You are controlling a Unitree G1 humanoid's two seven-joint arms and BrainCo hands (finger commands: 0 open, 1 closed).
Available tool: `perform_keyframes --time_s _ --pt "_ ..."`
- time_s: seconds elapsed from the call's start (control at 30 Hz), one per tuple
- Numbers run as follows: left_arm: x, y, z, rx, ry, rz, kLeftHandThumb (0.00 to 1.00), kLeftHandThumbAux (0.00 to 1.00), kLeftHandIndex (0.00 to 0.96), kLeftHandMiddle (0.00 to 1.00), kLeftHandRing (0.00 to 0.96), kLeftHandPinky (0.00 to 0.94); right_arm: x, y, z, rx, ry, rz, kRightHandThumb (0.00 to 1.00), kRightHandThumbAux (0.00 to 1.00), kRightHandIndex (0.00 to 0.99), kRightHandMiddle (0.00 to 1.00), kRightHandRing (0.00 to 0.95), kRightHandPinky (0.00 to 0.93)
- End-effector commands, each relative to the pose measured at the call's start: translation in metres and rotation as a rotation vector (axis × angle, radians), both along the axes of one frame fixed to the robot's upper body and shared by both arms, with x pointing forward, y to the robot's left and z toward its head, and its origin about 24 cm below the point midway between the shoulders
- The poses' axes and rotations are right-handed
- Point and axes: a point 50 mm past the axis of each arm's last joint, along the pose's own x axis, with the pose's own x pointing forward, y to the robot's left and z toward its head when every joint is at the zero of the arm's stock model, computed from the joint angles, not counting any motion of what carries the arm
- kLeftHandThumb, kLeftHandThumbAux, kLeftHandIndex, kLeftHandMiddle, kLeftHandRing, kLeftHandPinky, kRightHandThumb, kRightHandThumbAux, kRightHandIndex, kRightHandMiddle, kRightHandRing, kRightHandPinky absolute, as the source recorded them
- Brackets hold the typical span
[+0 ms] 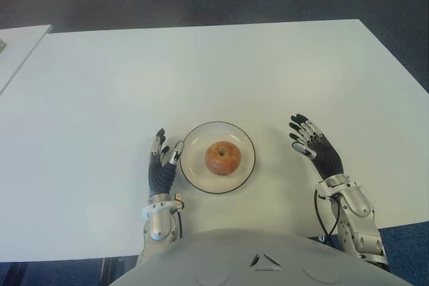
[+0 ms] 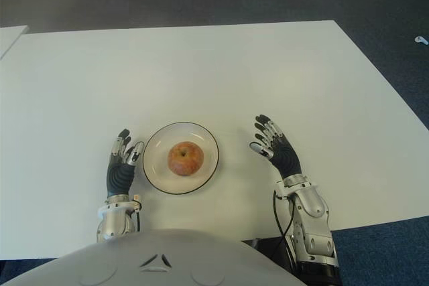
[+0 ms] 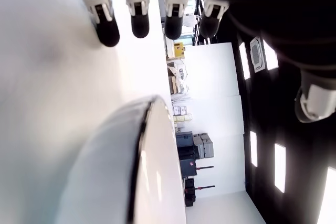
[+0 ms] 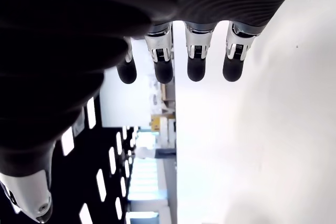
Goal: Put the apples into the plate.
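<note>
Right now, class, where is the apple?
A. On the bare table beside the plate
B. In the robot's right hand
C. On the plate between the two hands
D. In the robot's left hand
C: the apple sits on the plate, while the left hand beside its left rim and the right hand further off to the right are both open and hold nothing.

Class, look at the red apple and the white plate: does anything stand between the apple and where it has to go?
Nothing visible does. The red apple already sits in the middle of the round white plate. The left hand is beside the plate's left rim, the right hand to its right; both are open and hold nothing.
</note>
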Motion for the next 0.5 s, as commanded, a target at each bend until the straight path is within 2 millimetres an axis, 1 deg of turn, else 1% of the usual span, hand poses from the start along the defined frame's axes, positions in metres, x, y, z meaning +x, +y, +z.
perform_keyframes --time_s 0.03,0.17,0.33,0.5 --pt "-0.001 0.000 -0.009 -0.016 0.059 -0.025 0.040 0.386 0.000 0.001 0.000 0.000 -0.010 0.005 -0.013 0.018 0.040 0.008 0.120 0.614 0.019 0.015 0.000 0.000" --pt "0.000 -0.001 -0.008 -0.027 0.057 -0.033 0.035 0.378 0.000 0.004 0.000 0.000 -0.013 0.009 -0.018 0.052 0.041 0.014 0.169 0.601 0.032 0.022 0.000 0.000" --pt "-0.004 0.000 -0.007 -0.038 0.050 -0.040 0.032 0.365 0.000 0.008 0.000 0.000 -0.015 0.014 -0.021 0.125 0.041 0.019 0.231 0.604 0.016 0.016 0.000 0.004" --pt "-0.009 0.003 -0.008 -0.042 0.030 -0.059 0.024 0.351 0.000 0.011 0.000 0.004 -0.019 0.017 -0.023 0.133 0.046 0.022 0.258 0.596 0.002 0.008 0.000 0.013"
